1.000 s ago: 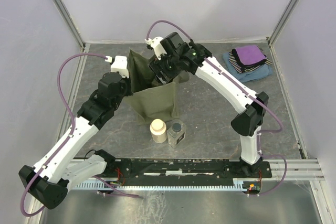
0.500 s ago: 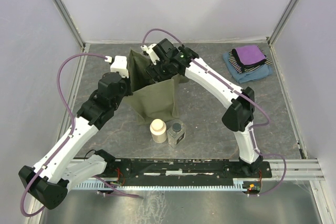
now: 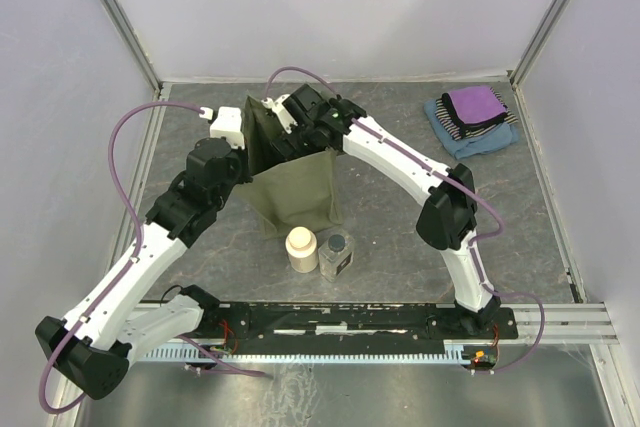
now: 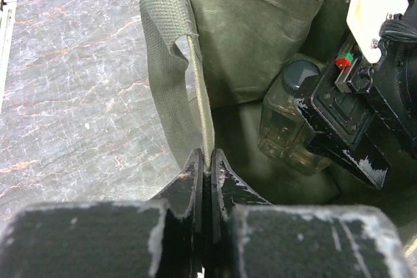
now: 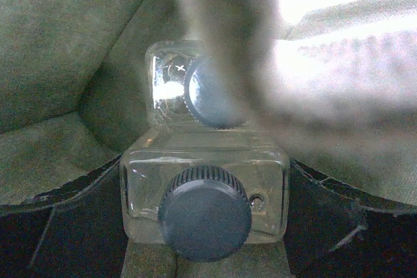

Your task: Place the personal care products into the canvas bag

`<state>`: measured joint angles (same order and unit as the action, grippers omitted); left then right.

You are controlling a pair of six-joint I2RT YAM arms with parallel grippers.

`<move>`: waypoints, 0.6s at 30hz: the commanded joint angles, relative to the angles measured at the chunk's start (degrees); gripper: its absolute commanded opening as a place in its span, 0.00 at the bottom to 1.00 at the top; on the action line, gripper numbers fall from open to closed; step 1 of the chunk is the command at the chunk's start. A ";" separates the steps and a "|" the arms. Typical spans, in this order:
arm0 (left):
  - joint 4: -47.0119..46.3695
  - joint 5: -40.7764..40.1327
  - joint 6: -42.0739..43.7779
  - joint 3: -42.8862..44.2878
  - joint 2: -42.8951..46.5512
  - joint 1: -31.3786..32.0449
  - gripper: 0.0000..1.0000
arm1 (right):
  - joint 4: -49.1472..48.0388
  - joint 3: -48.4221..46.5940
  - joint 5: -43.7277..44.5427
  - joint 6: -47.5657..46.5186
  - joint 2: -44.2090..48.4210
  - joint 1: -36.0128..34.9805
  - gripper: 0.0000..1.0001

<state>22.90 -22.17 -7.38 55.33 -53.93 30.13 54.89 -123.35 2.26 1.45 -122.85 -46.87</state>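
While the left arm slants up from its base at the near left corner with its elbow bent, the left gripper [image 4: 207, 167] meets the left wall of the canvas bag [image 3: 295, 195]. Its jaws are pressed together on the upper rim of that wall, with the fabric pinched between them. A webbing handle [image 4: 166, 63] loops up just left of those jaws.

The right arm climbs from its base, folds at a dark elbow, and stretches leftward with its wrist tipped down into the bag's open mouth. The right gripper [image 5: 204, 226] is inside the bag. Its jaws are clamped on two sides of a held bottle [image 5: 204, 187], clear glass with a dark ribbed cap facing the wrist camera. Directly beyond those jaws, close against the held bottle, stands a second bottle [image 5: 171, 83], also within the bag.

On the surface [image 3: 390, 237] outside the bag, nearer the arm bases than either set of jaws, a cream jar [image 3: 301, 249] and a third bottle [image 3: 336, 255] stand side by side. Folded cloths [image 3: 470, 119] lie far to the right of the right jaws.

From above, the right wrist hides the bag's interior and both bottles in it. A blurred grey shape [image 5: 247, 50] crosses the right wrist view and covers part of the second bottle's cap; it is too soft to identify. In the left wrist view the bagged bottles overlap and sit partly behind the right gripper.
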 commanded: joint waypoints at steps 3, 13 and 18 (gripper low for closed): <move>-3.03 -0.46 0.62 1.62 1.48 0.03 0.03 | -3.32 0.87 2.85 -1.56 0.24 -0.02 0.25; -3.03 -0.28 0.66 1.62 1.43 0.05 0.04 | -2.76 1.25 2.60 -1.55 -0.50 0.03 0.46; -3.11 -0.27 0.70 1.53 1.46 0.03 0.11 | -2.41 -0.16 3.10 -1.64 0.59 0.02 0.69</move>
<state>23.55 -22.15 -7.40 55.33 -53.93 30.13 53.39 -121.89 2.50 1.15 -122.87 -47.16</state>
